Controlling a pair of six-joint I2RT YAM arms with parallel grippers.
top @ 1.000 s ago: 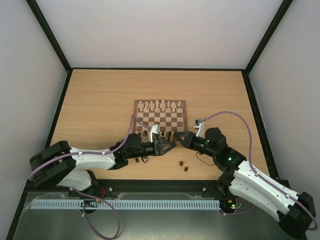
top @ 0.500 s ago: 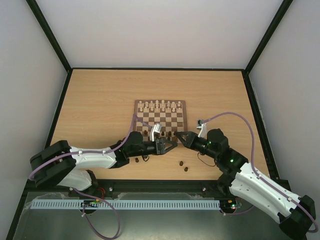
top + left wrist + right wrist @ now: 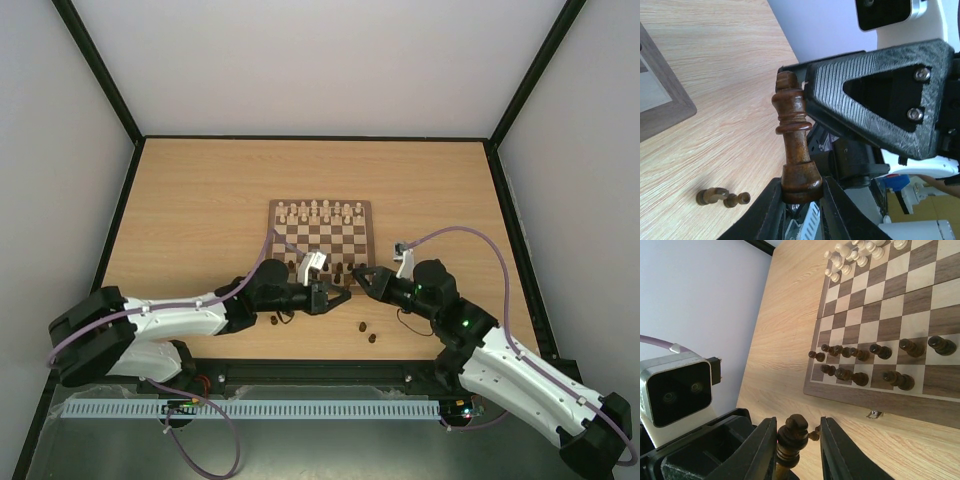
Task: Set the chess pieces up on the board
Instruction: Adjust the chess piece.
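Note:
My left gripper (image 3: pixel 801 192) is shut on the base of a dark brown chess piece (image 3: pixel 792 135), a tall king, and holds it in the air just in front of the board's (image 3: pixel 320 240) near edge. My right gripper (image 3: pixel 797 440) is open, with its fingers (image 3: pixel 880 100) on either side of the king's head (image 3: pixel 792 432). One finger is against the head and the other stands apart. Several dark pieces (image 3: pixel 860 352) stand in the board's two near rows. In the top view the two grippers (image 3: pixel 347 285) meet tip to tip.
Cream pieces (image 3: pixel 850 252) fill the board's far rows. Loose dark pieces lie on the table near the front edge, two to the right (image 3: pixel 366 332) and some to the left (image 3: pixel 272 320). Two of them show in the left wrist view (image 3: pixel 722 196).
The two grippers have moved slightly apart in front of the board. The left one still holds the king, and the right one's fingers now bracket its head.

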